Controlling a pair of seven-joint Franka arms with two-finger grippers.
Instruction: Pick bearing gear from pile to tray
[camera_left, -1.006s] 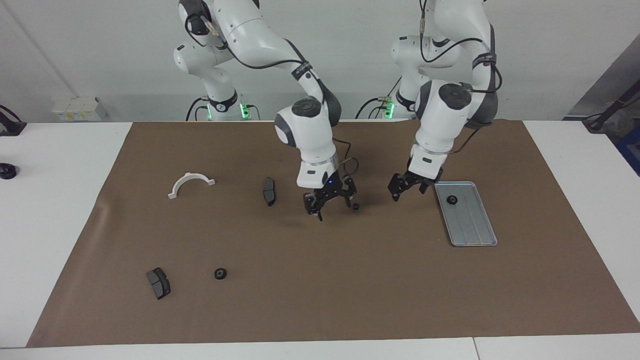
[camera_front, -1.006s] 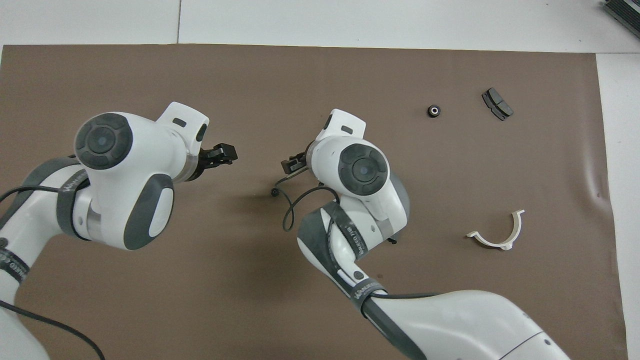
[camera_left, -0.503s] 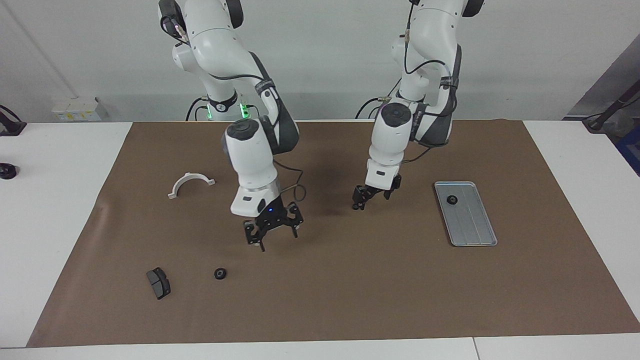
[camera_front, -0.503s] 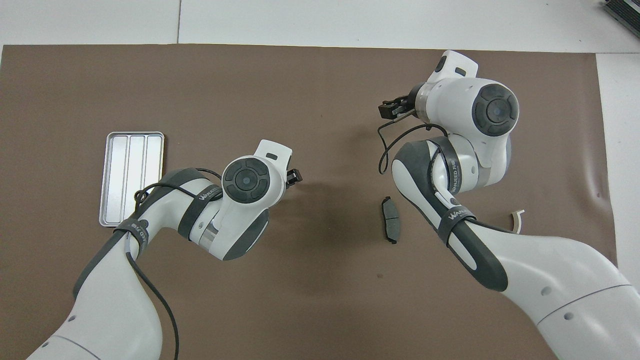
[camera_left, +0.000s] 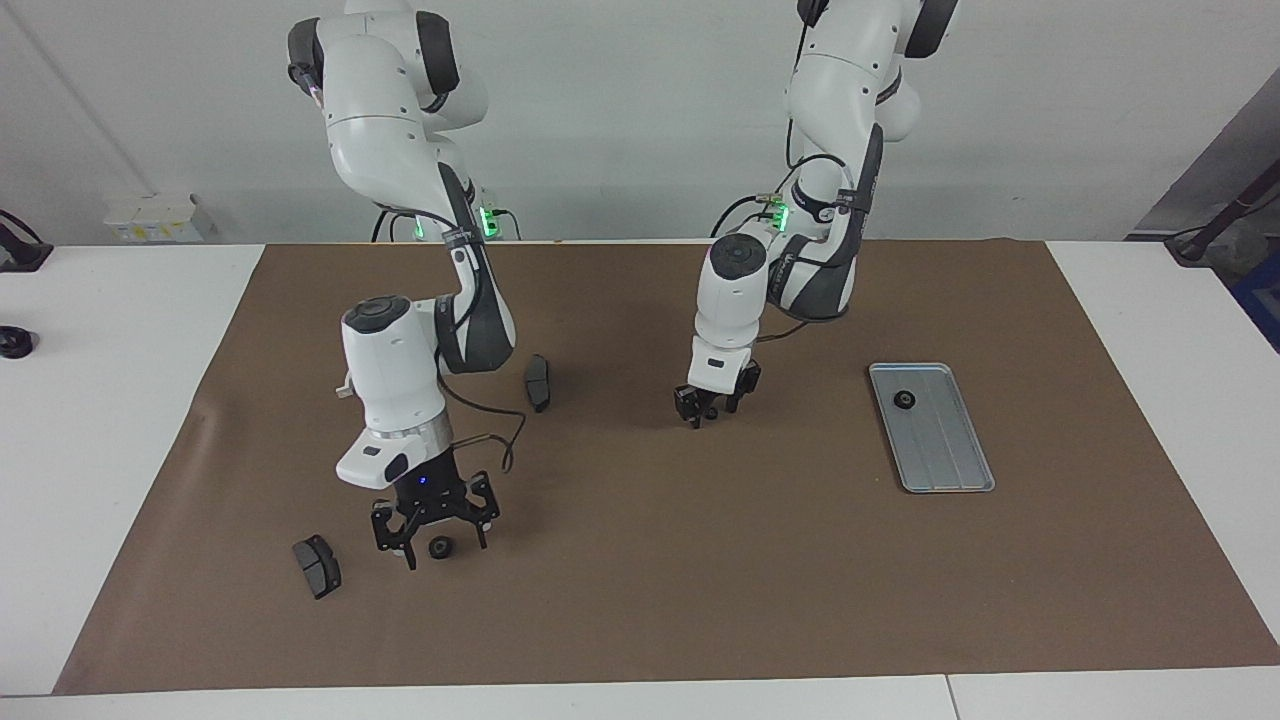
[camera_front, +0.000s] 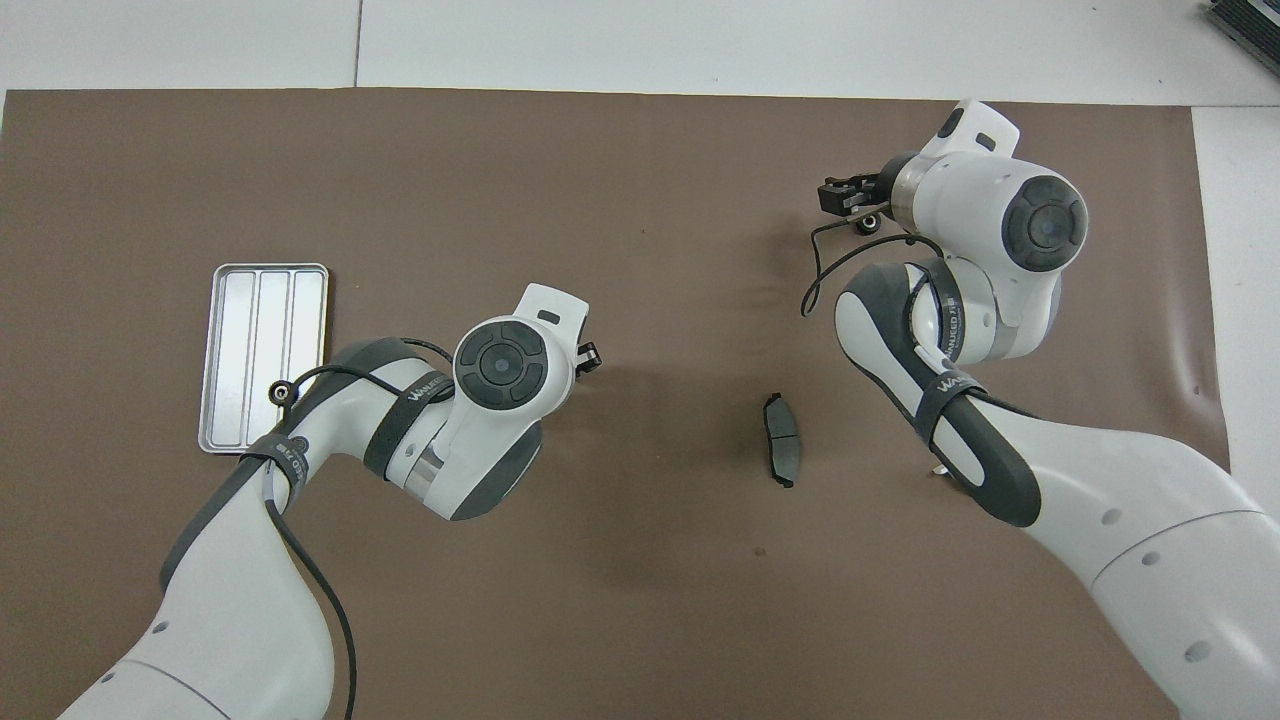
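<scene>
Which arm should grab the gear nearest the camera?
Right. Its gripper is already above that gear, jaws open. The left gripper is at mid-table, at another gear.
</scene>
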